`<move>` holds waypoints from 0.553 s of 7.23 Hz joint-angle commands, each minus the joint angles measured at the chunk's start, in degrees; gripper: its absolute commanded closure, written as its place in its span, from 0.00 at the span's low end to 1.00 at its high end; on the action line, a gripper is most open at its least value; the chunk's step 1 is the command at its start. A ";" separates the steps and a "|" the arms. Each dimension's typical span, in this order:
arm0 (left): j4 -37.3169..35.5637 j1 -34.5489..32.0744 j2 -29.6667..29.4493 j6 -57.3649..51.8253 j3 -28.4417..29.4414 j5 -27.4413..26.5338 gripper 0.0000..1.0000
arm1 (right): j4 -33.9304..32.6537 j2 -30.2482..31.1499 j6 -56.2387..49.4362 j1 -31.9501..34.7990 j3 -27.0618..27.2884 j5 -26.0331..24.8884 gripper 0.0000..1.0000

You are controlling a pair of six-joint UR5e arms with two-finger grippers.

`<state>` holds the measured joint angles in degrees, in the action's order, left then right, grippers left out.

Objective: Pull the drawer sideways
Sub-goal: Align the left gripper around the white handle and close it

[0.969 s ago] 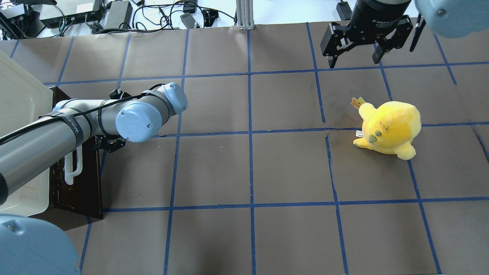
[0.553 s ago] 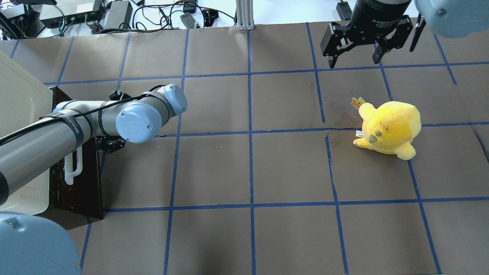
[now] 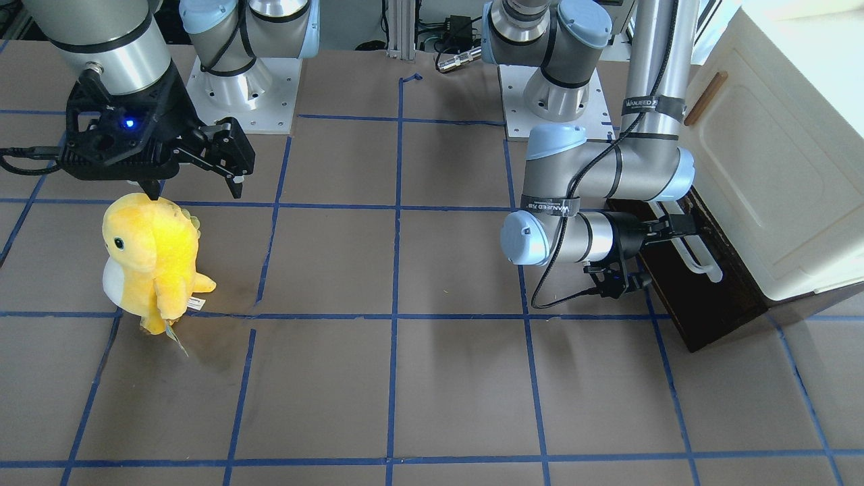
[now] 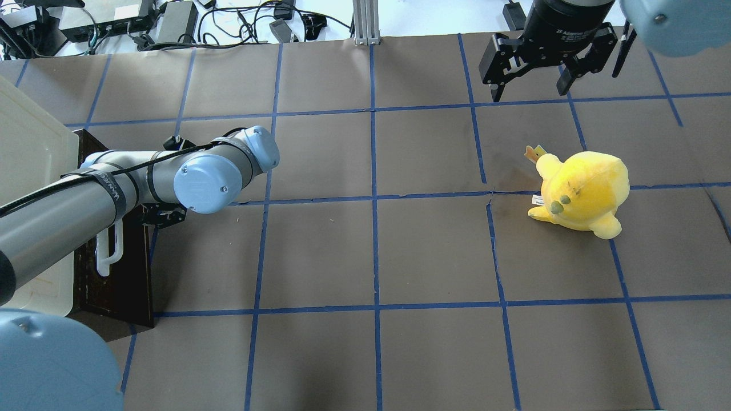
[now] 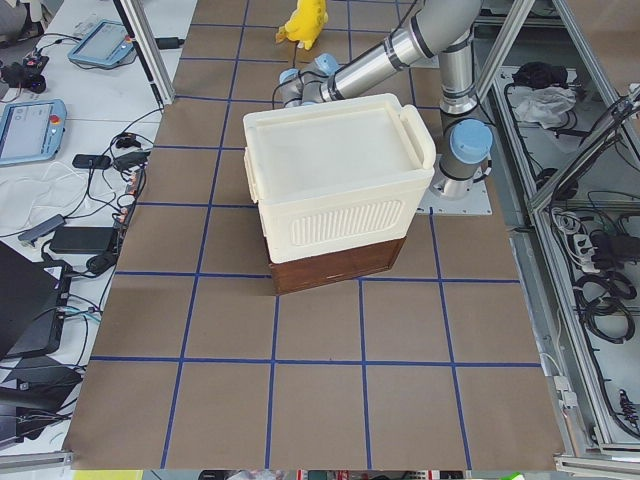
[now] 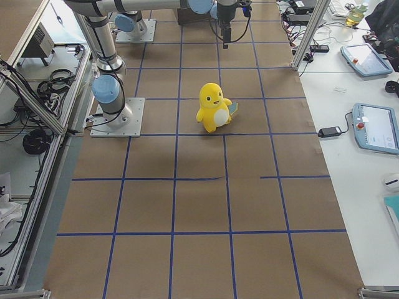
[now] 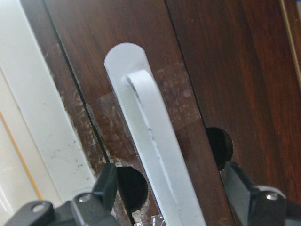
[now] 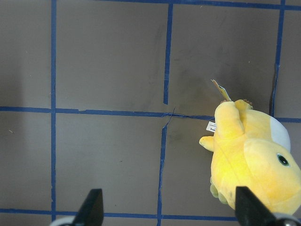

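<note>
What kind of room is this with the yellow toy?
Most likely a robot testing lab, not a home. The left arm and right arm are bolted to a table marked with a blue tape grid, and control tablets and cables lie around it.

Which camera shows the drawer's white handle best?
Left wrist view: the handle fills it, close up. Front-facing and overhead show it small, partly behind the left arm; the rest miss it.

Left hand (image 7: 170,188) low, wrist horizontal, fingers apart; right hand (image 4: 530,90) raised, fingers apart.
</note>
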<state>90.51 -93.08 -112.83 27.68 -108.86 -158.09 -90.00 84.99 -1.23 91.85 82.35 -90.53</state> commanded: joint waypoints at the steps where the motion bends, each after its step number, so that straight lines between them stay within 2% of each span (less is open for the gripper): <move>1: -0.07 0.35 -0.02 0.00 -0.04 0.07 0.24 | 0.00 0.00 0.00 0.00 0.00 0.00 0.00; 3: -0.07 0.79 -0.02 0.00 -0.04 0.24 0.28 | 0.00 0.00 0.00 0.00 0.00 0.00 0.00; 4: -0.16 0.79 -0.19 0.00 -0.04 0.33 0.33 | 0.00 0.00 0.00 0.00 0.00 0.00 0.00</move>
<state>90.42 -92.35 -112.91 27.69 -108.92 -157.89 -90.00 84.99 -1.23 91.84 82.35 -90.53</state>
